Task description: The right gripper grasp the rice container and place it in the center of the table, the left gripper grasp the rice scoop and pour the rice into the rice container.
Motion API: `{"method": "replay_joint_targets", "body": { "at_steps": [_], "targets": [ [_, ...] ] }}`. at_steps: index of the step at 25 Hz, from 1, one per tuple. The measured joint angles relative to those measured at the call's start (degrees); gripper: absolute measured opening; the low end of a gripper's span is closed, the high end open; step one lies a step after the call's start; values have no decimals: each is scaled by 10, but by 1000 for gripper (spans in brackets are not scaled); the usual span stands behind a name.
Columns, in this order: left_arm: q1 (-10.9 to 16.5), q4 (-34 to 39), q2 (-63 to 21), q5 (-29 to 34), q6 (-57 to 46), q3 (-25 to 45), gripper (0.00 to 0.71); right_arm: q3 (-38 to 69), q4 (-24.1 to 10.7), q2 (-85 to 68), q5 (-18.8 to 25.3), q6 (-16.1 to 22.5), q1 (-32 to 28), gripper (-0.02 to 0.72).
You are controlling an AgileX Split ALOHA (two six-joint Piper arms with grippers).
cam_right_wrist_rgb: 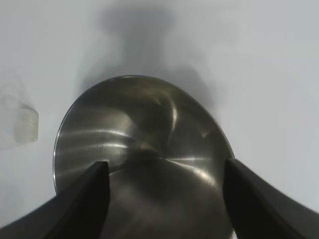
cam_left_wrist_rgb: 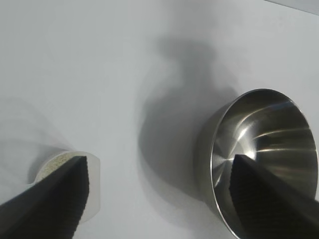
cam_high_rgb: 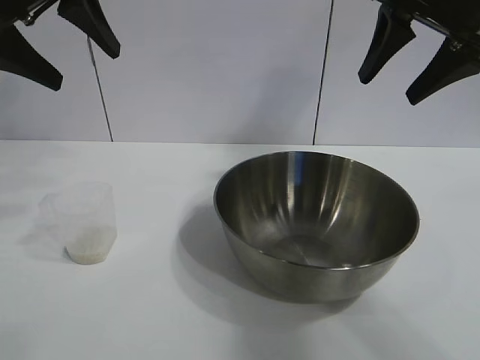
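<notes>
The rice container (cam_high_rgb: 316, 223), a big shiny steel bowl, stands on the white table (cam_high_rgb: 150, 315) right of centre; it also shows as the bowl (cam_left_wrist_rgb: 264, 149) and the bowl (cam_right_wrist_rgb: 142, 154). At the left stands the rice scoop (cam_high_rgb: 82, 222), a clear plastic cup with rice (cam_high_rgb: 88, 251) in its bottom. My left gripper (cam_high_rgb: 84, 49) hangs open high above the scoop, holding nothing. My right gripper (cam_high_rgb: 383, 87) hangs open high above the bowl, also empty. In the left wrist view the scoop (cam_left_wrist_rgb: 92, 186) is partly hidden behind one finger.
A pale wall with dark vertical seams (cam_high_rgb: 324, 71) runs behind the table. Bare tabletop lies between the scoop and the bowl and along the front edge.
</notes>
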Motion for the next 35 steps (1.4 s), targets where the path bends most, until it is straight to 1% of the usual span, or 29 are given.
{"method": "replay_joint_targets", "body": {
  "at_steps": [18,25,28,31,32,35],
  "targets": [
    [0,0,0,0,0,0,563,0,0,0,0,0,0,452],
    [0,0,0,0,0,0,563,0,10,0,-2,0,0,452],
    [0,0,0,0,0,0,563,0,11,0,12,0,0,452],
    [0,0,0,2,0,0,563,0,4,0,49,0,0,452],
    [0,0,0,7,0,0,563,0,-4,0,61,0,0,452],
    [0,3,0,29,0,0,563,0,-46,0,98,7,0,452]
  ]
}}
